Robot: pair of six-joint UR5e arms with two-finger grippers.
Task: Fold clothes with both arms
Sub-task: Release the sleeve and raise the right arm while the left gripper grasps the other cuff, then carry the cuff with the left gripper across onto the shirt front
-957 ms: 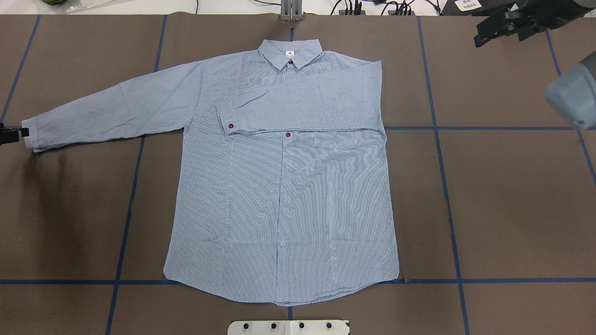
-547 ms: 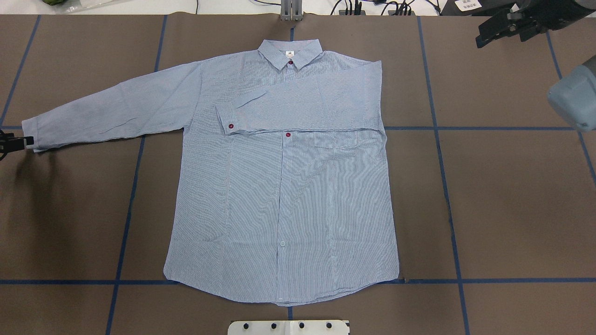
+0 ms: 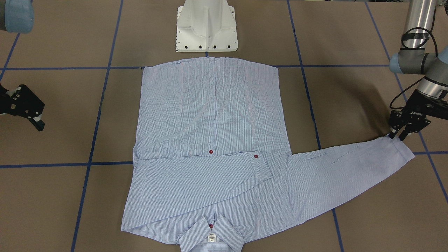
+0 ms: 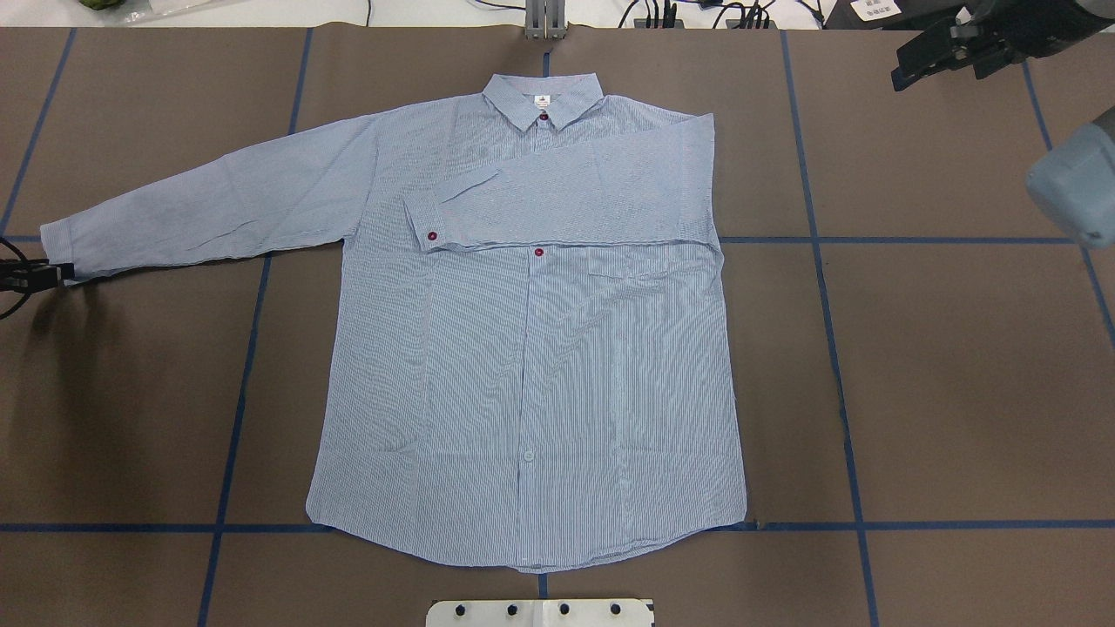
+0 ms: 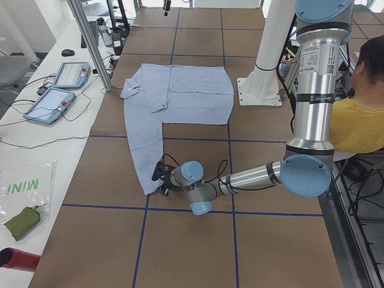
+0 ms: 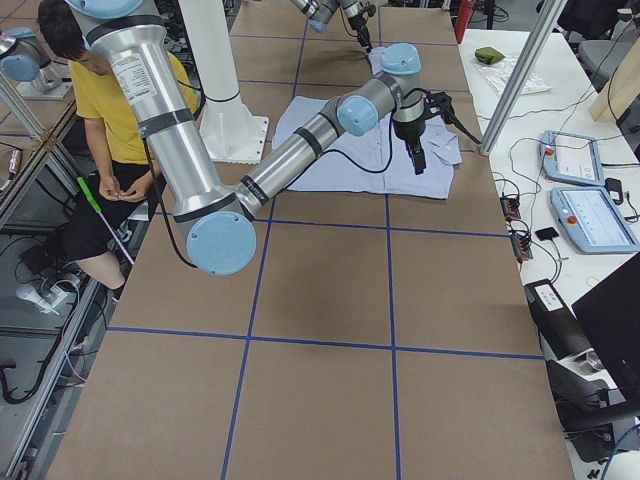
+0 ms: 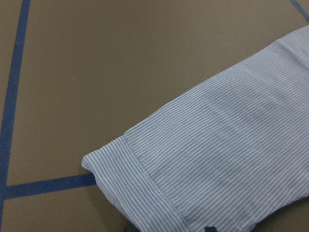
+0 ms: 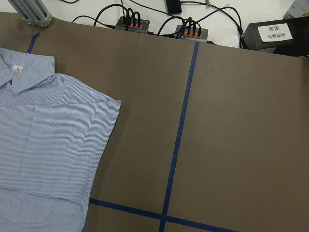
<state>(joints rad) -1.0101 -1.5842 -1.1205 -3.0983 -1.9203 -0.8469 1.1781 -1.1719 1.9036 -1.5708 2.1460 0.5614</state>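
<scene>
The light blue striped shirt (image 4: 540, 374) lies flat, front up, with its collar at the table's far side; it also shows in the front-facing view (image 3: 210, 115). One sleeve is folded across the chest. The other sleeve stretches out towards my left arm. My left gripper (image 4: 59, 274) is low at that sleeve's cuff (image 7: 145, 193), at its near corner (image 3: 396, 136). Its fingertips stand apart at either side of the cuff edge, half open and closing. My right gripper (image 3: 37, 125) hangs above the table's far right part (image 4: 902, 74), away from the shirt. It looks open and holds nothing.
The white pedestal (image 3: 206, 31) stands at the near edge by the shirt's hem. Blue tape lines cross the brown table (image 4: 958, 392). A metal post (image 4: 544, 22) and cable boxes (image 8: 130, 24) sit beyond the collar. A person in yellow (image 5: 360, 120) sits behind the robot.
My left gripper has slid along the cuff end towards the robot's side, to the cuff's near corner. The right gripper has stayed still. The shirt has hardly moved.
</scene>
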